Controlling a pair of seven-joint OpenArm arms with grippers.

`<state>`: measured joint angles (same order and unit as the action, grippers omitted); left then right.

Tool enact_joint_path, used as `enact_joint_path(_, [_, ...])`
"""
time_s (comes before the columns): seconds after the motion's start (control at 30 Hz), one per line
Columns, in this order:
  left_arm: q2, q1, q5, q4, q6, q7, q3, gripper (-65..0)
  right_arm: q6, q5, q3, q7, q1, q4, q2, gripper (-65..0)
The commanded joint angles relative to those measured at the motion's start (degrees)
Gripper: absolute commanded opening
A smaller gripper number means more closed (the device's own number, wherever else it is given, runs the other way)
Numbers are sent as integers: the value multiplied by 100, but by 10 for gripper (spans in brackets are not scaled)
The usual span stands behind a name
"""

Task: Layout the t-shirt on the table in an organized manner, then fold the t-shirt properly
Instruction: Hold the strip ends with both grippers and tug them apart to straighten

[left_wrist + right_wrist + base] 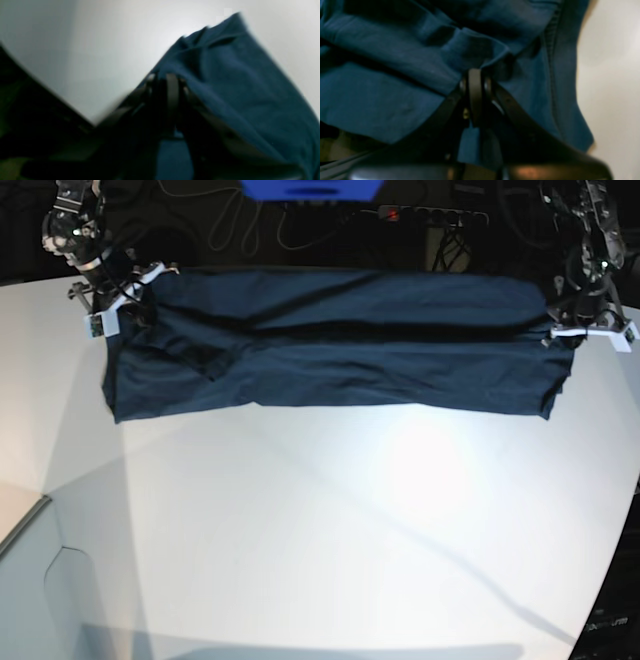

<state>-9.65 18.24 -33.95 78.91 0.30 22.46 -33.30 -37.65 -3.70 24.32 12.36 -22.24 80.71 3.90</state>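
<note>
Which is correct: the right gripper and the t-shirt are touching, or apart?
Touching. The right wrist view shows it: a raised fold of the t-shirt runs into the closed tips of the right gripper.

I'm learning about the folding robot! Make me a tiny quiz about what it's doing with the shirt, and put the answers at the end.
1. Fill in the blank: the t-shirt is dark ____.
2. True or false: the left gripper and the right gripper are at opposite ends of the shirt.
3. Pick one: in the base view, the shirt on the table looks like
a) a round ball
b) a long, wide strip
c) a tall tower

Key: 1. blue; 2. true; 3. b
</note>
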Motion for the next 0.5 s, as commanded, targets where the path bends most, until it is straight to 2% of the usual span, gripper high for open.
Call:
enact_joint_path(0.0, [-77, -26, -29, 113, -25, -132, -33, -520, -81, -73, 17, -98, 4, 66, 36, -650])
enact_joint_path(0.1, [-86, 44, -29, 139, -25, -132, -33, -403, -81, -73, 17, -98, 4, 74, 45, -650])
enact_joint_path(0.27, [-121, 71, -20, 139, -25, -132, -42, -167, -81, -73, 17, -98, 4, 74, 36, -650])
enact_joint_path(0.33, [-121, 71, 6, 104, -25, -132, -33, -134, -81, -73, 17, -98, 4, 74, 36, -650])
enact_joint_path(0.47, [-121, 35, 15, 78, -25, -132, -15, -134, -81, -73, 17, -89, 4, 83, 36, -650])
